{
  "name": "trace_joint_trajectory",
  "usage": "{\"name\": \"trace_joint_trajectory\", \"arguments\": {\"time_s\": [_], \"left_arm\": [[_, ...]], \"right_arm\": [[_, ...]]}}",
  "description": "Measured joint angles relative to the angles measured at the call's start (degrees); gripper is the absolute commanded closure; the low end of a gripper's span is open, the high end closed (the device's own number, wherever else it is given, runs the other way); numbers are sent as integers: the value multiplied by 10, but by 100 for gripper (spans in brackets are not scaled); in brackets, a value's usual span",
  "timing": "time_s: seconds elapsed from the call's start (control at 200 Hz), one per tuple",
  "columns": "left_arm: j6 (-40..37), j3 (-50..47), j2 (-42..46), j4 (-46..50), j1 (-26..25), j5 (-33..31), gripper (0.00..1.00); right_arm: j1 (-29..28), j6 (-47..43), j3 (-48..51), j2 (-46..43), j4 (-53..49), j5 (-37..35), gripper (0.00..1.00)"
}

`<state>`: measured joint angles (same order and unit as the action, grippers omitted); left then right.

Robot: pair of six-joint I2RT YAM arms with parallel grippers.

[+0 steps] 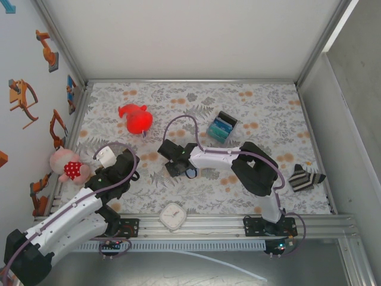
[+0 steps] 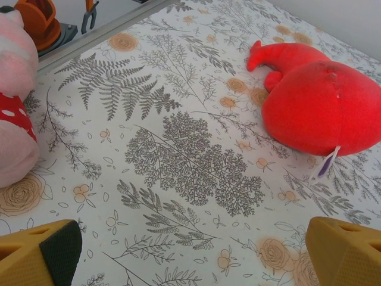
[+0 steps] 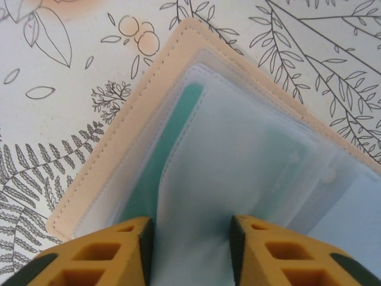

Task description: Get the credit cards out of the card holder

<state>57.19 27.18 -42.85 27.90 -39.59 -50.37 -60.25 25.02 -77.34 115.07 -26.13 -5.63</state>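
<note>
Table [image 1: 268, 107]: covered in a pale cloth printed with grey ferns and orange flowers, with everything below resting on it.
Left arm [image 1: 71, 217]: lies at the near-left corner and reaches forward over the left part of the table.
Right arm [image 1: 256, 170]: bends from its base at the near right across to the middle of the table.
Red plush toy [image 1: 137, 119]: sits toward the far left, ahead of the left arm.
Pink plush toy [image 1: 66, 165]: sits at the left edge, just beside the left arm's wrist.
Card holder [image 3: 172, 56]: lies open and flat mid-table under the right wrist, with a tan stitched cover and clear sleeves fanned on top.
Left end effector [image 2: 196, 253]: fingers spread wide apart above bare cloth, holding nothing.
Right end effector [image 3: 190, 250]: fingers partly apart, one on each side of a clear sleeve; whether they pinch it cannot be told.
Credit card [image 3: 172, 137]: teal, still tucked inside a sleeve of the card holder, just left of the right end effector.
</note>
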Motion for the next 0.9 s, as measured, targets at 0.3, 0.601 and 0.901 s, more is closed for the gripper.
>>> {"name": "trace_joint_trajectory", "arguments": {"time_s": [0.3,0.601,0.901], "left_arm": [[-41,0,7,-22,0,34,3],[-70,0,7,-49,0,54,3],[-82,5,-3,-56,0,62,3]], "right_arm": [[5,-84,20,-14,20,3,69],[13,-124,20,-17,20,22,63],[14,-122,37,-35,19,43,59]]}}
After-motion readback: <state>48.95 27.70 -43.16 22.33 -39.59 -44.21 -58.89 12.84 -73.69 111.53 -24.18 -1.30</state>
